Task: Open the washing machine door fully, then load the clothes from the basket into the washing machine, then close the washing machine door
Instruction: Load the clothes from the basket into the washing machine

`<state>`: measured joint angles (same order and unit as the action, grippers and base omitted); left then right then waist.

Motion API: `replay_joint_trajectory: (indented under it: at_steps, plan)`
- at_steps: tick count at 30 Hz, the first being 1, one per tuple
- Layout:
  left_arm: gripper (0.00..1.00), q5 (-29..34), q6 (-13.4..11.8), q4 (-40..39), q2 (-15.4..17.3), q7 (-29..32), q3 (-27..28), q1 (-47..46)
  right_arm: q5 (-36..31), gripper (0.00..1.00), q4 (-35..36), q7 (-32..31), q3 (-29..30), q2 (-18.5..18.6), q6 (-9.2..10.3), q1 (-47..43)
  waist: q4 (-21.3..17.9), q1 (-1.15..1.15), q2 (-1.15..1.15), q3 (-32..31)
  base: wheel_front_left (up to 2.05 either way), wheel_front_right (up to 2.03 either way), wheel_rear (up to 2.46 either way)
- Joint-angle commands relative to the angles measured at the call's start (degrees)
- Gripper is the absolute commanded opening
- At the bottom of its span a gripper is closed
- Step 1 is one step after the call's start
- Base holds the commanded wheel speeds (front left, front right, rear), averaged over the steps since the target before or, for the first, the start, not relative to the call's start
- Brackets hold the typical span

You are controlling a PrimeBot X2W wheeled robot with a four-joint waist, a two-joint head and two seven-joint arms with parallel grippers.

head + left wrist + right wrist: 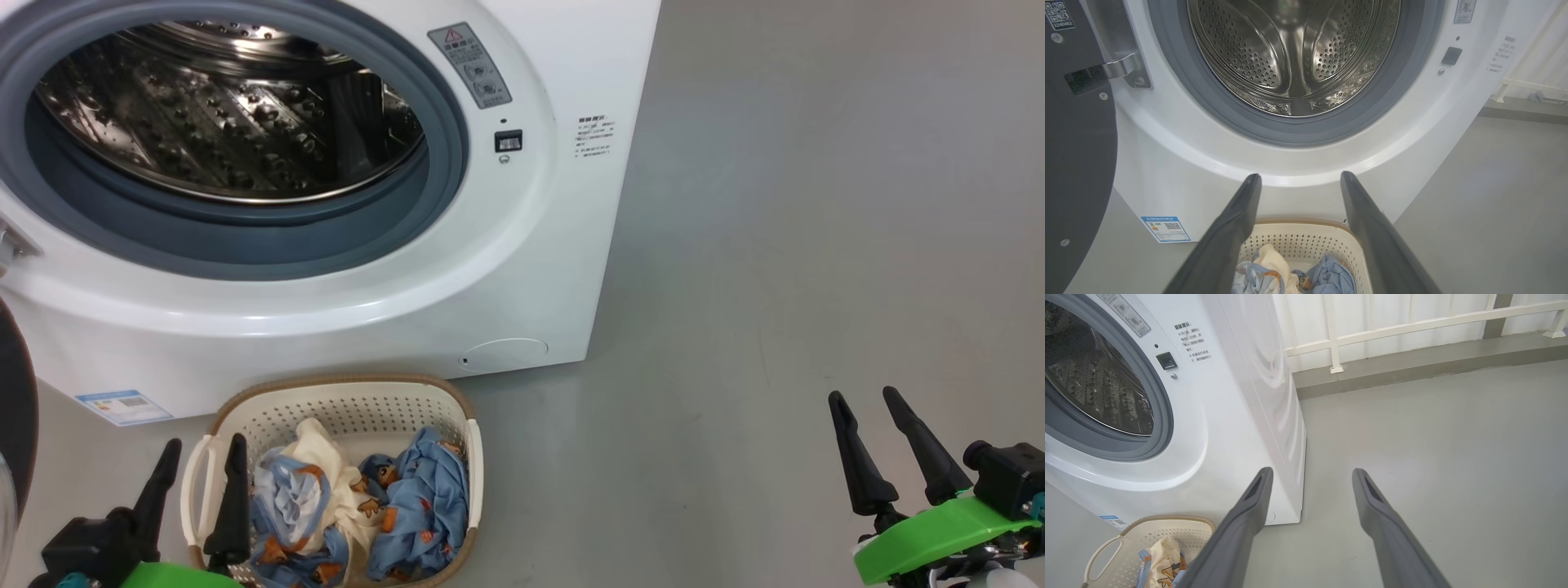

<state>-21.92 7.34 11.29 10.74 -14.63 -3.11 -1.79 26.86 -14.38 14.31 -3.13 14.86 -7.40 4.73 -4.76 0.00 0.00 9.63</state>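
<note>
Two containers face you: the washing machine (392, 302), far left, with the washing machine door (1077, 163) swung wide and its steel drum (229, 114) exposed, and the basket (359, 404) just before it, holding the clothes (408, 506) heaped. Your left gripper (206, 445) hangs released over the basket's left edge; your right gripper (862, 395), likewise released, hovers well right.

White washing machine (343, 318), cream perforated basket (359, 412), blue orange-printed clothes (420, 506), grey floor (816, 245)

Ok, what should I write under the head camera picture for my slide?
The washing machine gapes open; clothes wait in the basket, with the left gripper and right gripper open.
</note>
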Motion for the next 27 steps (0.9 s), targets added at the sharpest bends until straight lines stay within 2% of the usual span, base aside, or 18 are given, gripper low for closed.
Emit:
replay_joint_trajectory:
  at_steps: [1, 15, 27]
  plan:
    - [1.00, 0.0, 0.1, -0.9, 0.9, -0.4, 1.8, -2.1, -0.6, 1.00, 1.4, 0.7, -1.3, 0.8, -0.09, 0.9, 0.1, 0.00, 0.00, 0.1, 0.00, 0.00, 0.00]
    - [1.00, -0.6, 0.1, 1.4, 0.4, -0.4, 0.7, -3.0, -0.7, 1.00, 1.9, 0.7, -1.9, 0.4, -0.09, 1.8, 0.0, 0.00, 0.00, 2.2, 0.00, 0.00, 0.00]
    - [1.00, -2.0, 0.1, 8.6, 0.1, -0.4, -2.0, -6.7, -1.1, 1.00, 2.5, 0.7, -2.3, -0.7, -0.09, 4.3, -0.2, 0.00, 0.00, 7.2, 0.00, 0.00, 0.00]
